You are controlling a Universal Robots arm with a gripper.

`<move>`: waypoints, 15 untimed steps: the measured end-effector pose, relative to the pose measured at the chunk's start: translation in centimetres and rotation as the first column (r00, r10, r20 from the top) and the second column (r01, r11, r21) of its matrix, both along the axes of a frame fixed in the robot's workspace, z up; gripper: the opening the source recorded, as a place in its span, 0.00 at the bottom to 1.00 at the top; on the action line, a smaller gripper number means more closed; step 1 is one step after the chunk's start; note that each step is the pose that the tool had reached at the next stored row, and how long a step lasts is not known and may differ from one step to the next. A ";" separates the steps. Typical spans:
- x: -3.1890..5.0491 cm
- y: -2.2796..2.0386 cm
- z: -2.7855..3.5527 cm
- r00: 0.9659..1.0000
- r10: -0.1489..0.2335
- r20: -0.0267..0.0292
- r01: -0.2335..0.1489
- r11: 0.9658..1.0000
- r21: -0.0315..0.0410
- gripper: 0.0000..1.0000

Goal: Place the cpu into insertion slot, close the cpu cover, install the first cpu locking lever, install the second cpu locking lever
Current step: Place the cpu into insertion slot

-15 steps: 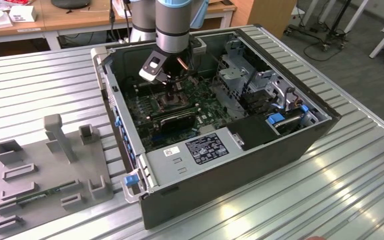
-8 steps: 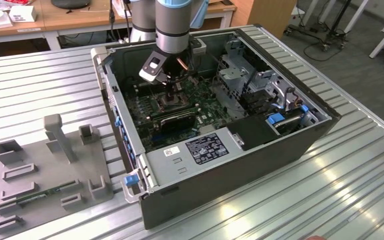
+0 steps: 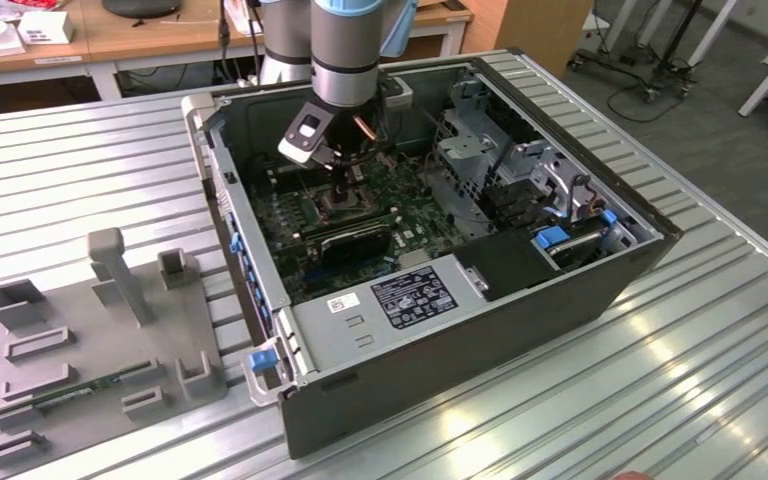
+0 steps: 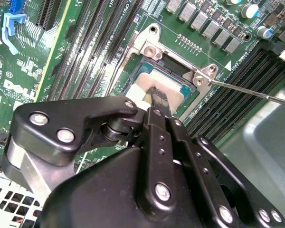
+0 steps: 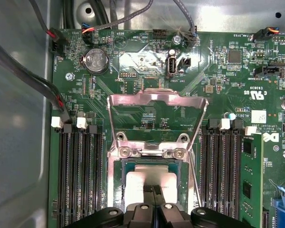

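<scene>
The cpu [image 5: 149, 179], a flat silvery-tan square, lies in the insertion slot [image 5: 119, 176] on the green board; it also shows in the second wrist view as the cpu [image 4: 145, 85] inside the silver frame of the insertion slot [image 4: 149, 50]. The cpu cover [image 5: 156, 99], a thin silver frame with a large window, stands swung open beyond the slot. My gripper [image 5: 154, 191] is shut, its two black fingertips pressed together right over the cpu's top, as the gripper [image 4: 156, 97] also shows. In the exterior view the gripper [image 3: 343, 190] reaches down into the open case.
A thin metal lever rod [image 4: 249, 90] sticks out sideways from the slot's frame. Long black memory slots [image 5: 80, 171] flank the socket on both sides. Cables [image 5: 42, 85] run along the case wall. A grey fixture tray [image 3: 97, 345] sits on the table beside the computer case [image 3: 491, 330].
</scene>
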State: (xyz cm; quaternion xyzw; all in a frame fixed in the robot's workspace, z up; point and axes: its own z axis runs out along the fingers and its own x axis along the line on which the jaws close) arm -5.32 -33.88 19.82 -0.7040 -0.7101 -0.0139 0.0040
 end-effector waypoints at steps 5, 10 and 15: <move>0.03 0.05 0.62 1.000 0.000 0.001 0.000 1.000 0.001 0.11; 0.03 0.04 1.58 1.000 0.000 0.001 0.000 1.000 0.001 0.11; 0.03 0.04 2.82 1.000 0.000 0.001 0.000 1.000 0.001 0.11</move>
